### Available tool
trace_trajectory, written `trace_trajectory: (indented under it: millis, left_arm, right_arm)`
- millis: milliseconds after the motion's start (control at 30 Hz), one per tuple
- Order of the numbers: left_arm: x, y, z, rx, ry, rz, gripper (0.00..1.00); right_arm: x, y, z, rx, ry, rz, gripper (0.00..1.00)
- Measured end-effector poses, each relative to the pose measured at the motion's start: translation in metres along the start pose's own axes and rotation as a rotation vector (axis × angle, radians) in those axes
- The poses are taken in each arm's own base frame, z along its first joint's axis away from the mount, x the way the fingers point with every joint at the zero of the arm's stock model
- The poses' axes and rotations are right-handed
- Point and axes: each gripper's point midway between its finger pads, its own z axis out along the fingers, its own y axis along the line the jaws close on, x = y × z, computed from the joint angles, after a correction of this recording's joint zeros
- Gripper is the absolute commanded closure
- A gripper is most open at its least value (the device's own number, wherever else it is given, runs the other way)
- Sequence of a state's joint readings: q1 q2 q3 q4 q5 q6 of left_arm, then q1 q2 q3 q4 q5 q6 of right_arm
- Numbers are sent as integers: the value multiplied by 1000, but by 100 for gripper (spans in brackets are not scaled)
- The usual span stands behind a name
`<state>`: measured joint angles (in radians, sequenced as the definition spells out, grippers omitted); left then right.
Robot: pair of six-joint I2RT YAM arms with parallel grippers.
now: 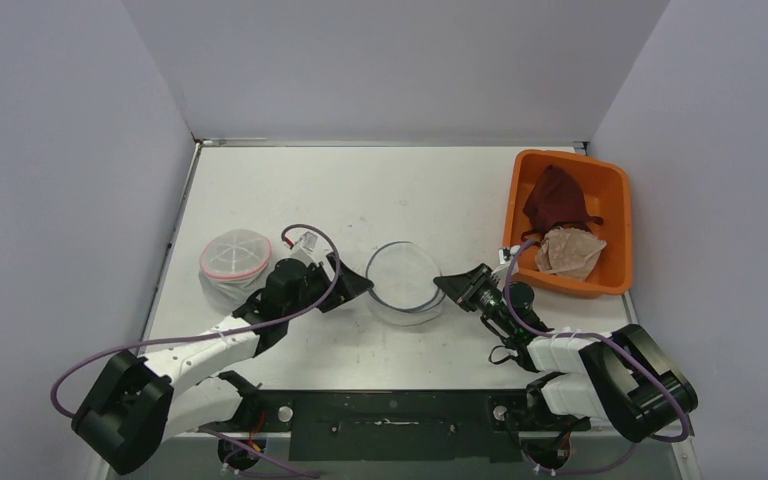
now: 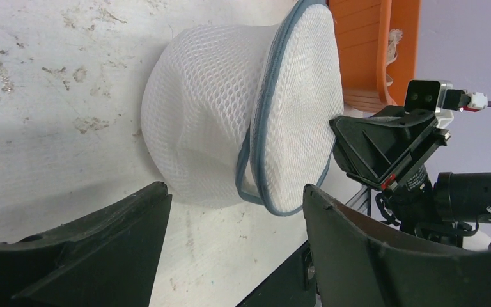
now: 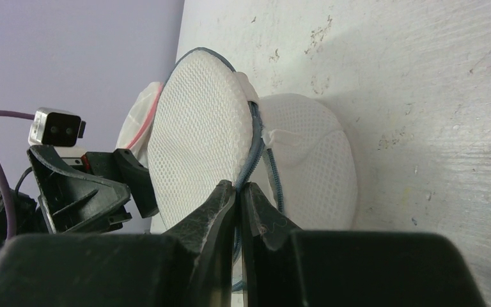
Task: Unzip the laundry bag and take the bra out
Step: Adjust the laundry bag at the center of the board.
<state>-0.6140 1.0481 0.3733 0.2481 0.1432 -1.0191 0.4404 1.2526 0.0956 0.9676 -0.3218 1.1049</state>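
- White mesh with a grey zip: that is the bag (image 1: 405, 283), lying mid-counter between your two arms.
- You have two mesh bags in all. The second, the pink-trimmed bag (image 1: 235, 257), sits well to the left, beside the left arm.
- One orange bin (image 1: 572, 286) stands at the right edge of the counter (image 1: 360, 190). It holds two pieces: a dark red garment (image 1: 557, 200) and a beige garment (image 1: 572, 252) touching it on the near side.
- Your right fingers (image 3: 212, 214) are pressed together on the grey zip edge of the bag (image 3: 198, 141), pinching it at the rim.
- From the right wrist the zip is parted: the flat round half stands up, tilted away from the domed half resting on the counter.
- Your left fingers (image 2: 77, 252) are spread wide and hold nothing. The bag (image 2: 204, 115) lies ahead of them, just beyond the tips and not touched.
- From the left wrist you also see the bin (image 2: 358, 38) behind the bag.
- You cannot tell through the mesh whether a bra lies inside.
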Motion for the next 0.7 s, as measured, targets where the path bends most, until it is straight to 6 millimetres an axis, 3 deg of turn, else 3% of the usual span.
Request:
trace_trajectory:
  millis: [167,433,700]
  left_arm:
    - [5,-2,14,3,26,-14,29]
    - [6,-2,28,-8,38,-12,54]
    - [1,-5,36,-7,34,0,59]
  right_arm:
    - [2,-3,0,10,7,-11,95]
    - [5,-4,0,20,21,-24,95]
    - [8,-2,-2,17,30,-37,95]
